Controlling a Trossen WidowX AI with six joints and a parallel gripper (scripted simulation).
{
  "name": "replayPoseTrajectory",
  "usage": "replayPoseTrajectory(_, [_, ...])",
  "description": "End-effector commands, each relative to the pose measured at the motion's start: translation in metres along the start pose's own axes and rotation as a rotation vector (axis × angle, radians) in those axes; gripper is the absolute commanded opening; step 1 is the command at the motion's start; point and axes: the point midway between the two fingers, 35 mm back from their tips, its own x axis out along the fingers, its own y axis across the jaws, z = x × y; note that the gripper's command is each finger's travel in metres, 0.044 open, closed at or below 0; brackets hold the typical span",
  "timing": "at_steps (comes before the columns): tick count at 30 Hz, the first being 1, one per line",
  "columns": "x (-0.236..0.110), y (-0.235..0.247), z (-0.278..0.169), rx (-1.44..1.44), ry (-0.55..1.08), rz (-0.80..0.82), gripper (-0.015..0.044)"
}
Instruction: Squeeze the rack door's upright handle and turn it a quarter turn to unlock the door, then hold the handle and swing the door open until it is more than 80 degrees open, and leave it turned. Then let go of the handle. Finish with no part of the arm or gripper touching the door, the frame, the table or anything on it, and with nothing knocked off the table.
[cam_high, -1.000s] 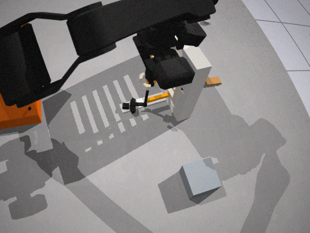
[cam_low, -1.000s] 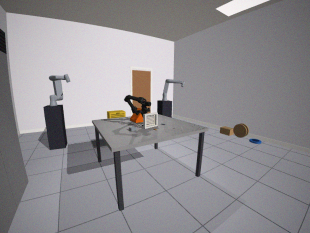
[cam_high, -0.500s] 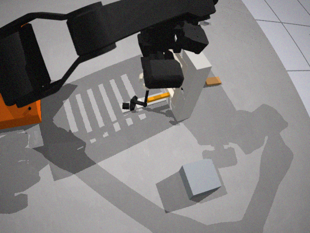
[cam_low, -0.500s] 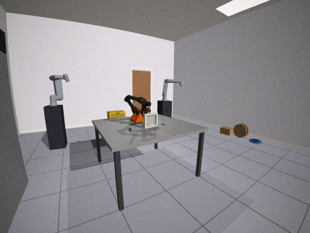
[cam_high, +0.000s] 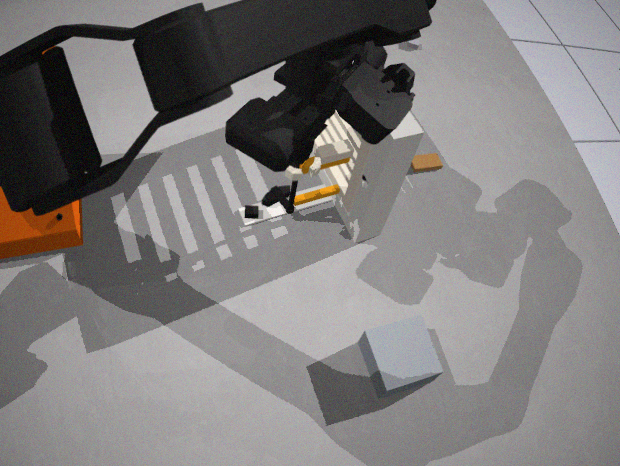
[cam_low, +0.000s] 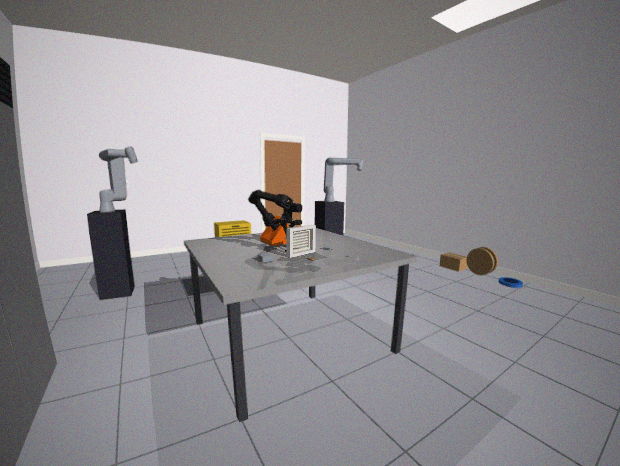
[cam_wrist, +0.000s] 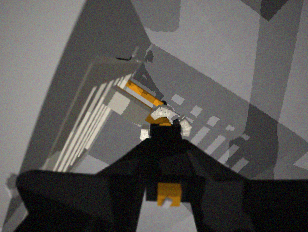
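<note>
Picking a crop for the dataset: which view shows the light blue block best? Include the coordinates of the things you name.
Top: the light blue block (cam_high: 403, 353) (cam_low: 265, 257) is large there, unobstructed, upper face visible. Exterior: small, far off, on the table. Wrist: I can't make it out.

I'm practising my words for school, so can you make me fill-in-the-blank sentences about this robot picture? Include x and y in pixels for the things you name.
1. The robot's base (cam_high: 37, 227) (cam_low: 273, 236) is coloured ____.
2. The block (cam_high: 404, 350) (cam_low: 265, 257) on the table (cam_high: 200, 400) (cam_low: 320, 280) is pale ____.
3. The ring (cam_low: 510, 285) lying on the floor (cam_low: 320, 400) is ____.
4. The chest (cam_low: 232, 228) standing behind the table is ____.

Missing words: orange; blue; blue; yellow.
</note>
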Motion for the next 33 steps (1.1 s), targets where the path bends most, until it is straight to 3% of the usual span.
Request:
replayPoseTrajectory(1, [0.0005, 0.0000, 0.0002, 0.212, -0.001, 0.000, 0.0011])
replayPoseTrajectory(15, [0.0006, 0.0000, 0.0002, 0.893, -0.001, 0.000, 0.0011])
replayPoseTrajectory(27, [0.0006, 0.0000, 0.0002, 0.926, -0.001, 0.000, 0.0011])
replayPoseTrajectory(33, [0.0006, 0.0000, 0.0002, 0.926, -0.001, 0.000, 0.0168])
